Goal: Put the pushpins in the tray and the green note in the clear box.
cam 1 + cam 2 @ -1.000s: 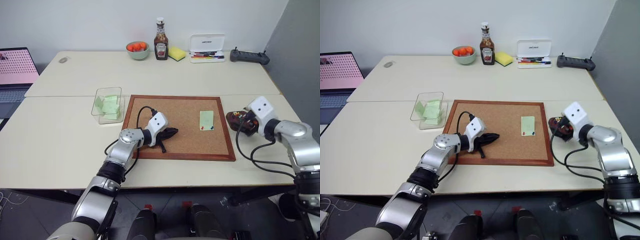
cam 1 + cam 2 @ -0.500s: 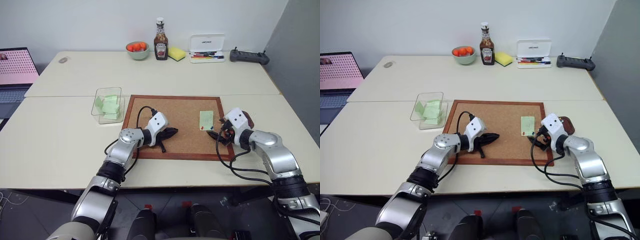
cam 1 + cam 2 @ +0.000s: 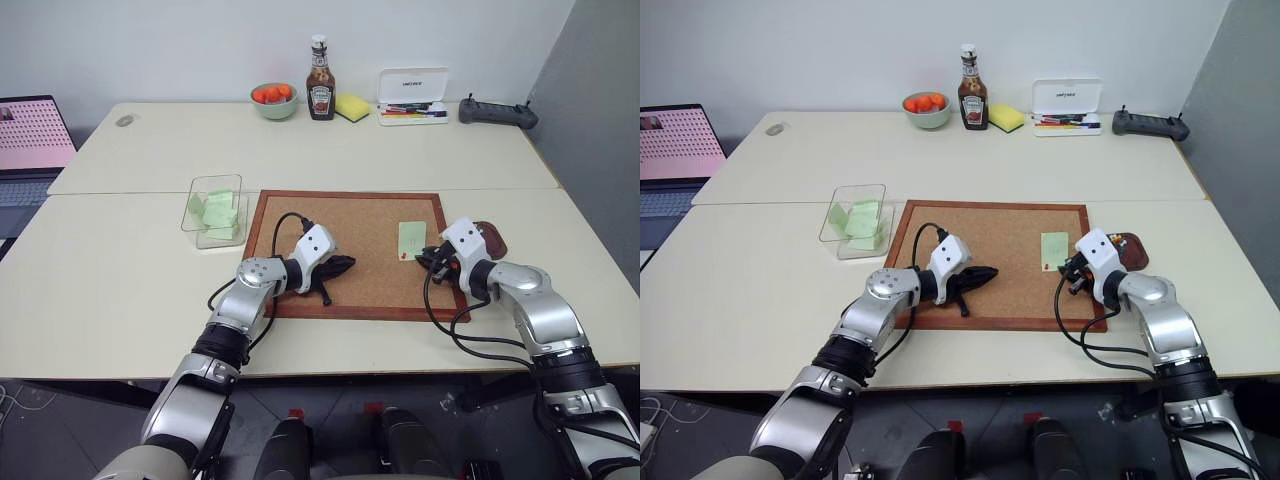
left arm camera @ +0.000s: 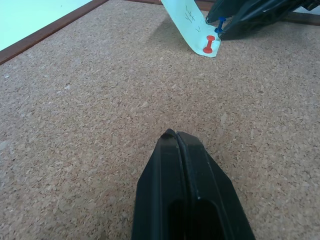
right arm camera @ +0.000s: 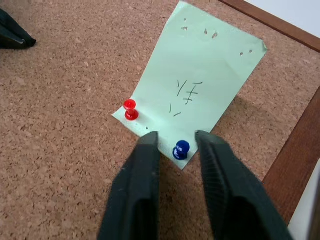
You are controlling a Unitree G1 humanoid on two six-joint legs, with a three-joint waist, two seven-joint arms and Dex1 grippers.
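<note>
A cork board with a reddish-brown wooden frame lies flat near the front middle of the pale bench. Well behind the board, along the bench's far edge by the wall, stands a ketchup bottle, upright. Just to the bottle's left sits a pale green bowl holding orange-red round fruit. Just to the bottle's right lies a yellow sponge. Further right of the sponge rests a white marker case, its lid raised, coloured markers showing inside. Right of the case lies a dark handheld controller. At the far left of the board, off the bench's left edge, an open laptop shows a pink screen.
</note>
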